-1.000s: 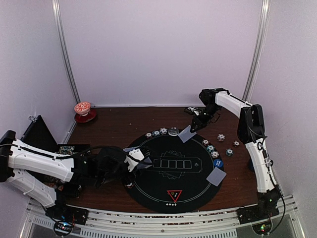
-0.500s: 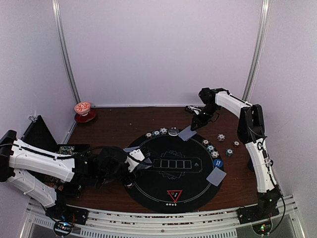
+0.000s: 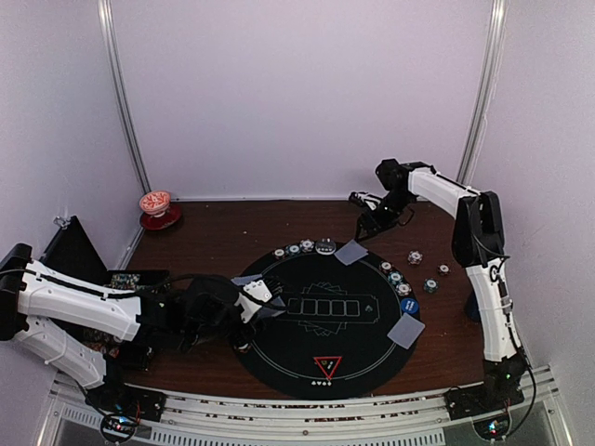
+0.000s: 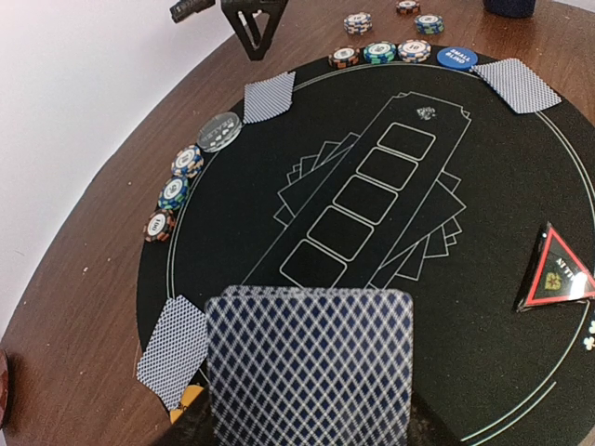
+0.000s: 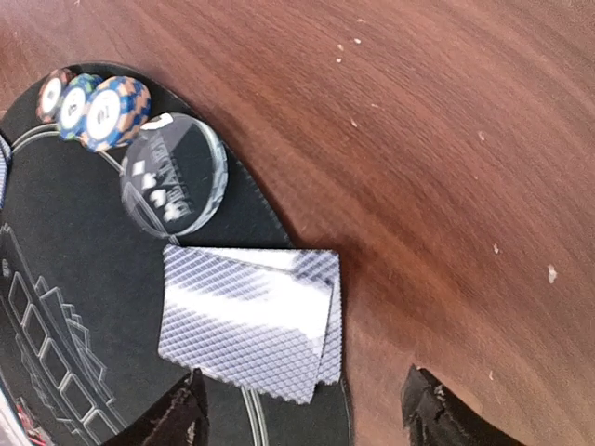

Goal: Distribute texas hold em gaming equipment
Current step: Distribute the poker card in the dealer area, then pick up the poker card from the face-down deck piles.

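Right jaws apart over cards point(image 5: 246, 321); left jaws clamped on deck point(image 4: 309, 367). We risk snagging top card lifting off.

Grey-blue, diamond-backed cards lie face down around the black mat point(image 4: 390, 307). The far pair point(image 5: 246, 321) overlaps at the far rim and the right cards point(image 4: 518, 84) lie by the blue button point(image 4: 454, 58). The left pair point(image 4: 172, 351) lies by a mostly hidden orange button point(image 4: 191, 401). Striped chips point(image 4: 174, 192) line the rim in threes. The red triangle marker point(image 4: 556, 279) sits at the near edge. The left gripper point(image 3: 253, 299) clamps a face-down deck point(image 4: 310, 367).
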Robot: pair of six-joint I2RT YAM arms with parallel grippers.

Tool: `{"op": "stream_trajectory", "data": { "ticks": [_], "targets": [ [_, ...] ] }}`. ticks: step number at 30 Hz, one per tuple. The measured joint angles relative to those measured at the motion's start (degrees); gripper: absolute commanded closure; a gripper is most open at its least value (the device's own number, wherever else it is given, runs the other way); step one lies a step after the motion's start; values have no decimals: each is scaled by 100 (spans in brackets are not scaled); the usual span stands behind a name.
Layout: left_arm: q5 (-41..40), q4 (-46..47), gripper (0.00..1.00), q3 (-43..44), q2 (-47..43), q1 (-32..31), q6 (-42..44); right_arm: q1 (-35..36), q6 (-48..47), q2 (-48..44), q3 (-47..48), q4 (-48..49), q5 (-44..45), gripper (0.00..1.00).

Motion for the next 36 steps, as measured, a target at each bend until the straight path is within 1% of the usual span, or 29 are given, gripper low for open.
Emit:
{"op": "stream_trajectory", "data": {
  "ticks": [1, 2, 7, 12, 17, 21, 25, 29, 33, 36],
  "targets": [
    [-2, 0, 47, 0, 0, 0, 0, 2, 33, -164, -155, 52, 15, 2],
    [-2, 0, 47, 0, 0, 0, -2, 2, 50, -372, -343, 131, 39, 0],
    [-11, -2, 47, 0, 0, 0, -2, 35, 181, -1631, -1204, 632, 358, 0],
    [-48, -7, 47, 0, -7, 0, -2, 168, 435, -2994, -2389, 1379, 1069, 0],
    [-63, -9, 47, 0, -103, 0, -4, 487, 560, -3602, -3071, 1762, 1919, 0],
    [-63, -7, 47, 0, -199, 0, -7, 643, 706, -3901, -3521, 2000, 2046, 0],
    [-61, -11, 47, 0, -208, 0, -9, 629, 726, -4395, -4144, 2065, 1436, 0],
    [-57, -9, 47, 0, -205, 0, -9, 741, 614, -4806, -4454, 2135, 317, 0],
    [-37, -7, 48, 0, -205, 0, -13, 1272, 570, -5174, -4896, 2505, -380, 1],
    [-15, -2, 48, 0, -205, 0, -11, 1749, 581, -5193, -5049, 2796, -699, 3]
  ]
}}
